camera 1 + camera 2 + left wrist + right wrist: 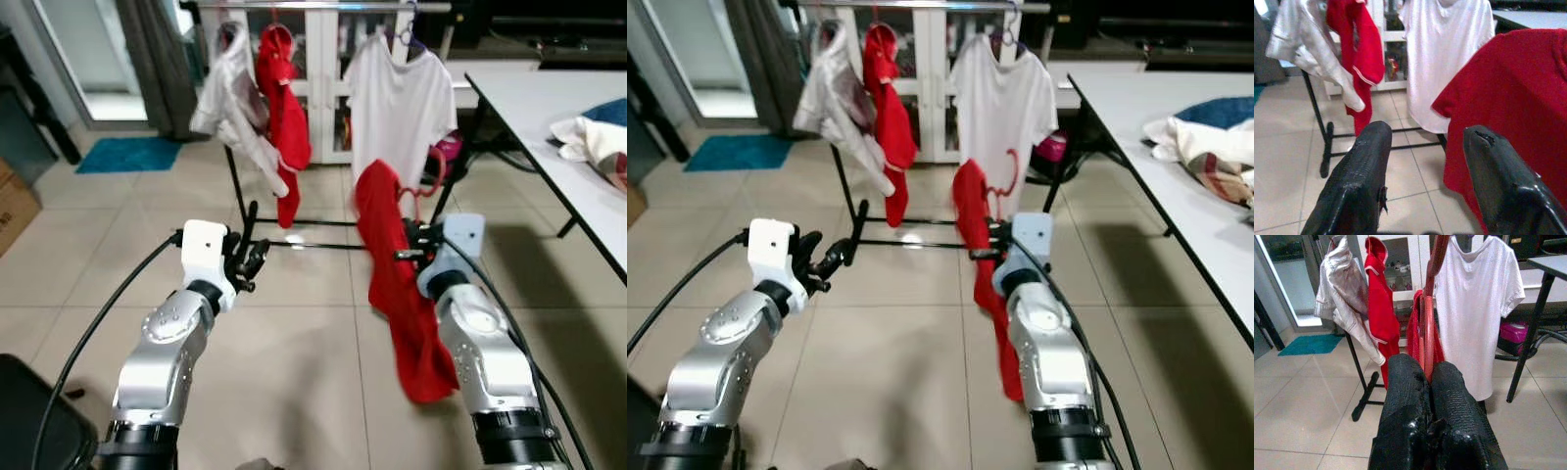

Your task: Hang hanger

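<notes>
- Before the robot, on a tiled floor [294,333], stands a black clothes rack [238,201] with a rail along its top and a foot bar low across the tiles.
- No brand, label or writing can be read on anything here.
- The right gripper [1427,382] is pinched tight on a red hanger [1429,323], its two black fingers [1405,396] pressed against the hanger's thin stem, which rises straight up from between them.
- A red garment [397,294] hangs from that hanger and drapes down beside the right arm, its lower end falling past the forearm. It is plain red cloth, with no print to make out.
- The hanger's pinkish-red hook [431,186] curls up above the garment, in front of the white T-shirt [397,108] on the rack, well below the rail.
- The left gripper [1425,161] is raised in front of the rack, its fingers [1364,166] spread wide with nothing between them. The red garment hangs just past one of them.
- On the rack hang, from the robot's left, a white shirt [233,98], a red top [284,108] with pale trim at the sleeve, and the white T-shirt.
- Behind the rack is a white cabinet [318,59] with glass doors.
- To the robot's right is a white table [558,127] with folded cloths [593,137] on it.
- A teal mat [127,154] lies on the floor far to the left, by a doorway.
</notes>
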You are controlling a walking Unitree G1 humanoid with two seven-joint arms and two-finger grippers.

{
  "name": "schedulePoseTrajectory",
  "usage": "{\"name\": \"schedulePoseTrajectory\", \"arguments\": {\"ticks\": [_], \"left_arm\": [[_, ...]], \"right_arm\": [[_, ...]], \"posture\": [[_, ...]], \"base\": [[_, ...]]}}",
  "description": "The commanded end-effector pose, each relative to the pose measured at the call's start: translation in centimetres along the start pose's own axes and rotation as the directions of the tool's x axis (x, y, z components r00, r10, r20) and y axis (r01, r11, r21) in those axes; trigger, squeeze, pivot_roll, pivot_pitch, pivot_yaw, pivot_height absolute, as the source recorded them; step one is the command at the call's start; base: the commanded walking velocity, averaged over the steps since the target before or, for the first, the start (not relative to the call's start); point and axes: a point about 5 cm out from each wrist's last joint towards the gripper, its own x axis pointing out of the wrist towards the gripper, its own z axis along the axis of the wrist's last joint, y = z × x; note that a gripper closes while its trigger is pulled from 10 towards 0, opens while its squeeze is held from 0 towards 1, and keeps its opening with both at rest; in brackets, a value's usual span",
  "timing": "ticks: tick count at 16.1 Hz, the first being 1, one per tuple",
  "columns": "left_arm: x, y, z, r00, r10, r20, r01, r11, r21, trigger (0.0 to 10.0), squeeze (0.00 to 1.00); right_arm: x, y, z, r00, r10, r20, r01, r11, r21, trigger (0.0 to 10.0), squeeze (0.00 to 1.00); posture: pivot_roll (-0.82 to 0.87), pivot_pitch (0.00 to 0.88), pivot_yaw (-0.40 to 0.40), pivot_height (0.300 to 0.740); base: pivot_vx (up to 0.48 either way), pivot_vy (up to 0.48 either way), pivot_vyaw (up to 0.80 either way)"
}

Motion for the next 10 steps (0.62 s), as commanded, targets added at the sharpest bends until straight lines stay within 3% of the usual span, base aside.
{"name": "schedulePoseTrajectory", "arguments": {"ticks": [1,3,10], "left_arm": [[0.33,0.10,0.60,1.000,0.013,0.018,-0.013,1.000,0.016,10.0,0.00],[0.26,0.43,0.56,0.999,0.035,0.010,-0.035,0.999,0.003,10.0,0.00],[0.23,0.48,0.53,1.000,0.029,0.011,-0.029,1.000,0.002,10.0,0.00]], "right_arm": [[0.19,0.19,0.77,0.999,0.003,0.035,-0.003,1.000,0.004,10.0,0.00],[0.15,0.47,0.72,0.999,0.009,0.033,-0.010,1.000,0.010,10.0,0.00],[0.06,0.51,0.53,1.000,0.008,0.027,-0.009,1.000,0.012,10.0,0.00]], "posture": [[-0.08,0.000,0.035,0.740],[-0.08,0.000,0.040,0.740],[-0.07,0.000,0.042,0.740]], "base": [[0.000,0.000,0.00],[0.000,0.000,0.00],[0.315,0.000,0.00]]}}
